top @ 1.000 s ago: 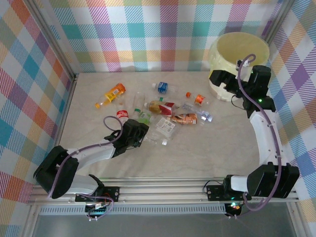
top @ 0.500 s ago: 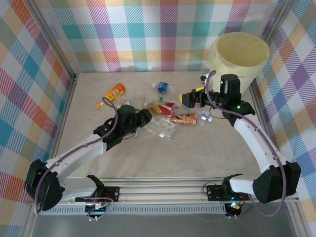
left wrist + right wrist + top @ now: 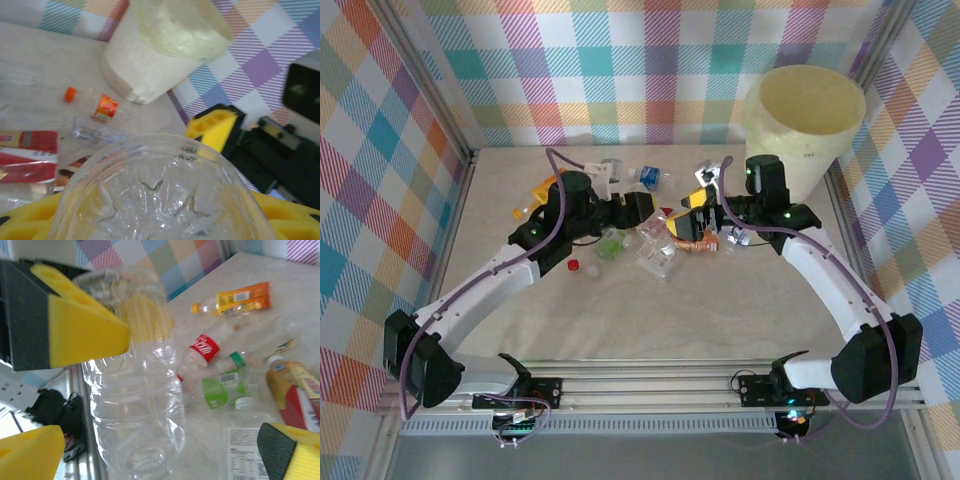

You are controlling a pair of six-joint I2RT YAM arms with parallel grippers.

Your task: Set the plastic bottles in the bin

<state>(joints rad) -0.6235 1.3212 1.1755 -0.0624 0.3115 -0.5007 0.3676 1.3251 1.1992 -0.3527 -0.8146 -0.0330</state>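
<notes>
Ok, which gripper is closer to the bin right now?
Right. The right gripper is open, just left of the bin. The left gripper, shut on a clear bottle, is farther left, over the scattered plastic bottles.

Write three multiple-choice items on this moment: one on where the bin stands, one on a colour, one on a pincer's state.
1. Where does the bin stand?
A) near left corner
B) far right corner
C) centre

2. What colour is the bottle in the left pincer?
A) clear
B) orange
C) blue

3. How is the right pincer?
A) shut on an orange bottle
B) shut on the bin's rim
C) open

Answers:
1 B: the top view shows it in the far right corner.
2 A: both wrist views show see-through ribbed plastic between the yellow pads.
3 C: its fingers stand wide apart in the right wrist view.
</notes>
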